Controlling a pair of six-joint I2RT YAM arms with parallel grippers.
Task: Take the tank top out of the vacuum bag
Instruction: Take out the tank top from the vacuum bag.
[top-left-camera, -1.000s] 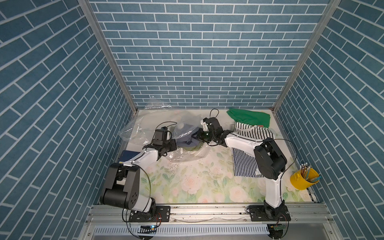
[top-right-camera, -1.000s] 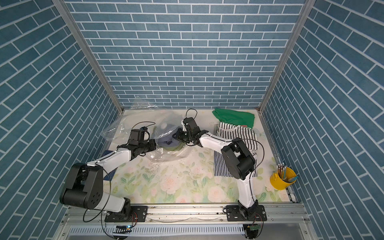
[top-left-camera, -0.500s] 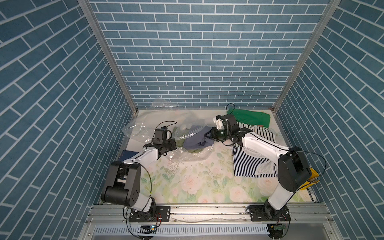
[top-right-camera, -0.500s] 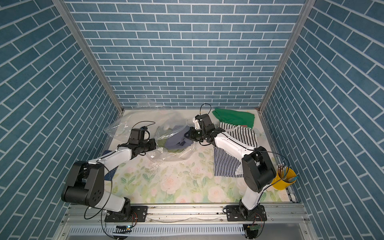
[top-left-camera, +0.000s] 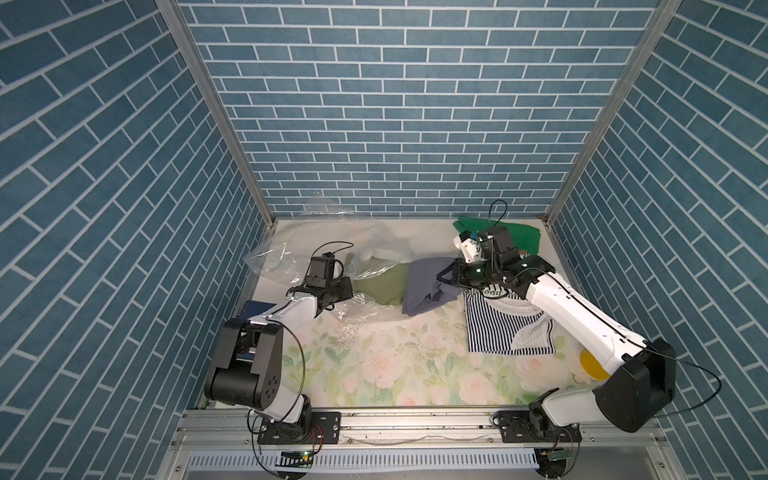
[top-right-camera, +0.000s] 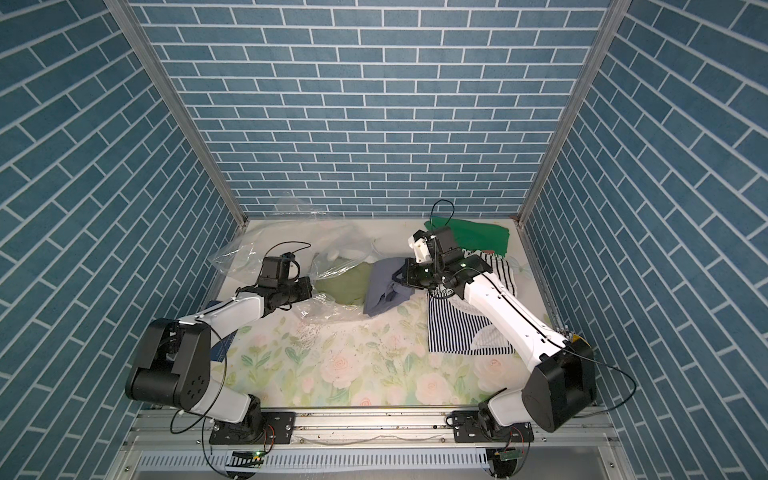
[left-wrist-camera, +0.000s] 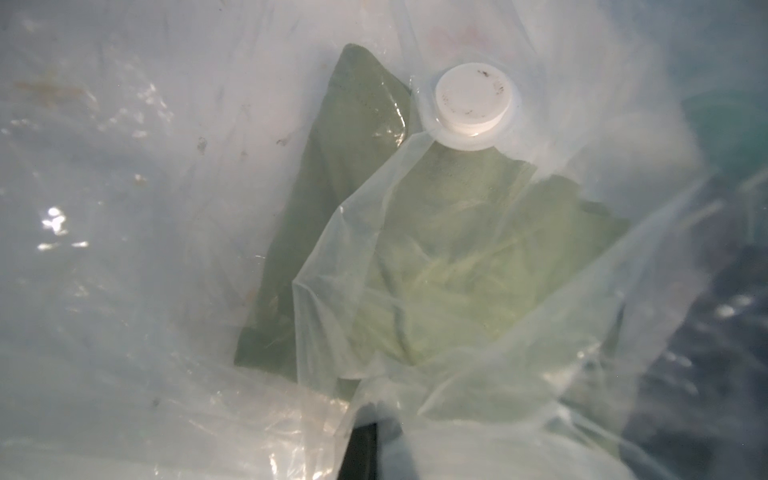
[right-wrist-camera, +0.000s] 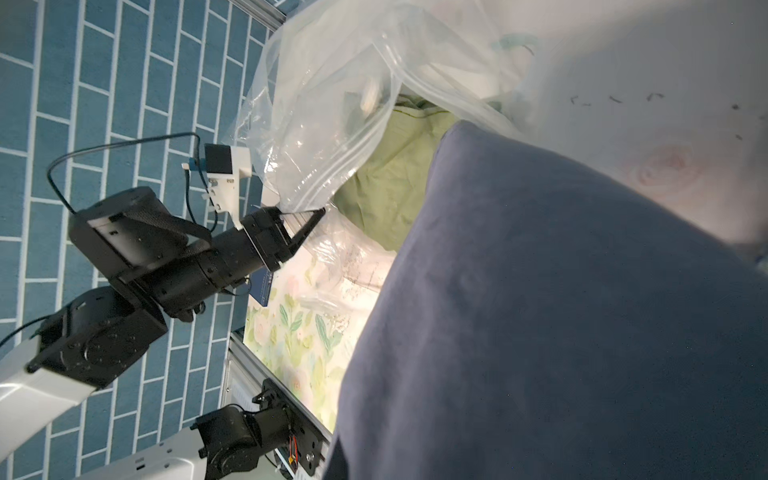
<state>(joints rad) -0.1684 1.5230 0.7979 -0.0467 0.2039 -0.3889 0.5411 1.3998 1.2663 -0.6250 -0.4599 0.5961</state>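
The clear, crinkly vacuum bag (top-left-camera: 291, 259) (top-right-camera: 249, 257) lies at the back left, and its white valve (left-wrist-camera: 471, 106) shows in the left wrist view. My left gripper (top-left-camera: 351, 286) (top-right-camera: 311, 286) (left-wrist-camera: 374, 424) (right-wrist-camera: 320, 212) is shut on a fold of the bag near its mouth. My right gripper (top-left-camera: 440, 279) (top-right-camera: 397, 277) is shut on the grey-blue tank top (top-left-camera: 424, 286) (top-right-camera: 384, 291) (right-wrist-camera: 561, 311). The tank top hangs outside the bag's mouth and hides the right fingers in the right wrist view. An olive garment (top-left-camera: 382, 284) (left-wrist-camera: 457, 257) (right-wrist-camera: 390, 183) lies half inside the bag.
A black-and-white striped garment (top-left-camera: 494, 328) lies under my right arm. A green cloth (top-left-camera: 519, 237) sits at the back right and a yellow cup (top-left-camera: 592, 365) at the right edge. A dark blue flat thing (top-left-camera: 257, 307) lies by the left wall.
My right gripper has drawn the grey-blue tank top rightward, from inside the bag to outside its mouth. The left gripper has kept its hold on the bag in the same place.
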